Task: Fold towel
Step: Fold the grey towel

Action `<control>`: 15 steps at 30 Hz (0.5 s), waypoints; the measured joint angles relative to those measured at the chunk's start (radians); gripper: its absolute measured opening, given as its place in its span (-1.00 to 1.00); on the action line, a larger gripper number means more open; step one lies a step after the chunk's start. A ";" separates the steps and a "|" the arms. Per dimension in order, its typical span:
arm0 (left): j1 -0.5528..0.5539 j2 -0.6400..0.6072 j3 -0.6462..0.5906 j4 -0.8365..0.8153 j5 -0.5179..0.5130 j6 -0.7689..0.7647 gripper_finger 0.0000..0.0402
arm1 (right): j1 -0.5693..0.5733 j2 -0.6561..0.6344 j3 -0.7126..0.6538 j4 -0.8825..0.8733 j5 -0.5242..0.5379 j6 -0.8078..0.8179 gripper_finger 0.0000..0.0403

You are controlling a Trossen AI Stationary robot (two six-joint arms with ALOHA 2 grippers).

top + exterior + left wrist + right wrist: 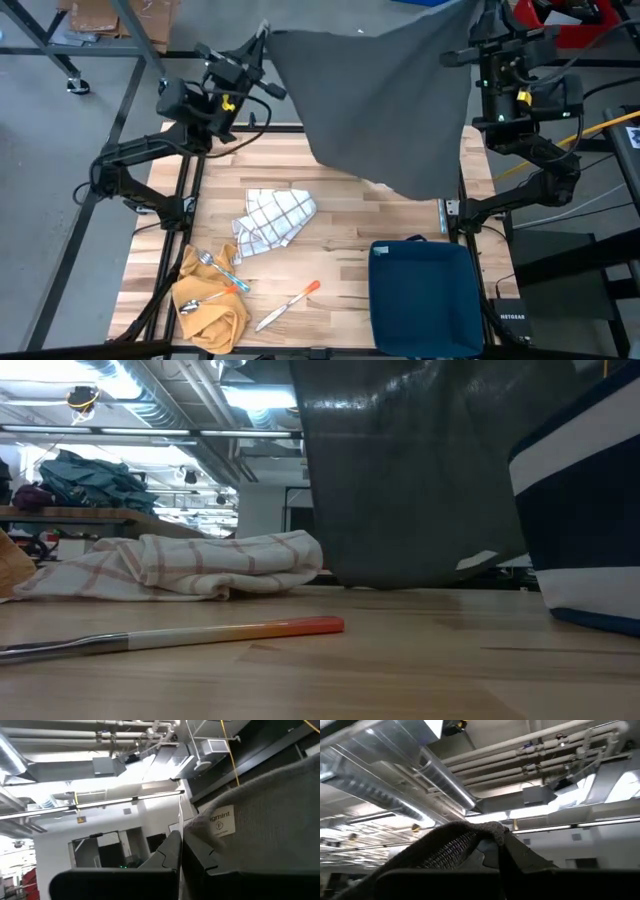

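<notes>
grey towel (pixel 385 100) lifted above the table's far side, stretched left to right along its top edge, hanging down with its lower edge just above the wood; left gripper (pixel 262 32) clamped on its left top corner; right gripper (pixel 478 10) clamped on its right top corner; towel between the two grippers

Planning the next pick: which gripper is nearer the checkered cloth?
Left. The left gripper is up beyond the checkered cloth; the right gripper is farther, across the held grey towel.
</notes>
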 joint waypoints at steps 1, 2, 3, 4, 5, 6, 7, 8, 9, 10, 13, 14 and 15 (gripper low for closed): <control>0.013 0.000 0.000 0.000 0.005 -0.007 -1.00 | -0.016 0.000 0.000 -0.010 0.006 0.017 -1.00; 0.027 0.000 0.000 0.001 0.009 -0.014 -1.00 | -0.037 0.000 0.000 -0.030 0.009 0.047 -1.00; 0.041 0.000 0.000 0.001 0.009 -0.021 -1.00 | -0.058 -0.001 0.000 -0.057 0.010 0.087 -1.00; 0.055 0.000 0.000 0.002 0.009 -0.026 -1.00 | -0.084 -0.001 0.000 -0.085 0.007 0.129 -1.00; 0.069 0.000 0.000 0.001 0.009 -0.034 -1.00 | -0.114 0.000 0.000 -0.113 0.005 0.166 -1.00; 0.081 0.000 0.000 0.002 0.010 -0.045 -1.00 | -0.145 0.001 0.000 -0.135 0.005 0.199 -1.00; 0.094 0.000 0.000 0.002 0.015 -0.050 -1.00 | -0.175 0.001 -0.001 -0.157 0.005 0.232 -1.00; 0.107 0.000 0.000 0.002 0.025 -0.055 -1.00 | -0.206 0.002 -0.001 -0.178 0.001 0.265 -1.00; 0.121 0.000 0.000 0.002 0.041 -0.060 -1.00 | -0.237 0.001 -0.001 -0.202 -0.010 0.306 -1.00; 0.133 0.000 0.003 0.000 0.055 -0.061 -1.00 | -0.267 0.000 -0.001 -0.229 -0.033 0.350 -1.00; 0.169 0.004 0.033 -0.006 0.068 -0.072 -1.00 | -0.364 0.000 -0.001 -0.305 -0.148 0.505 -1.00; 0.181 0.004 0.045 -0.007 0.075 -0.082 -1.00 | -0.398 0.001 -0.001 -0.327 -0.187 0.556 -1.00; 0.194 0.004 0.053 -0.005 0.084 -0.101 -1.00 | -0.431 0.003 -0.001 -0.344 -0.223 0.600 -1.00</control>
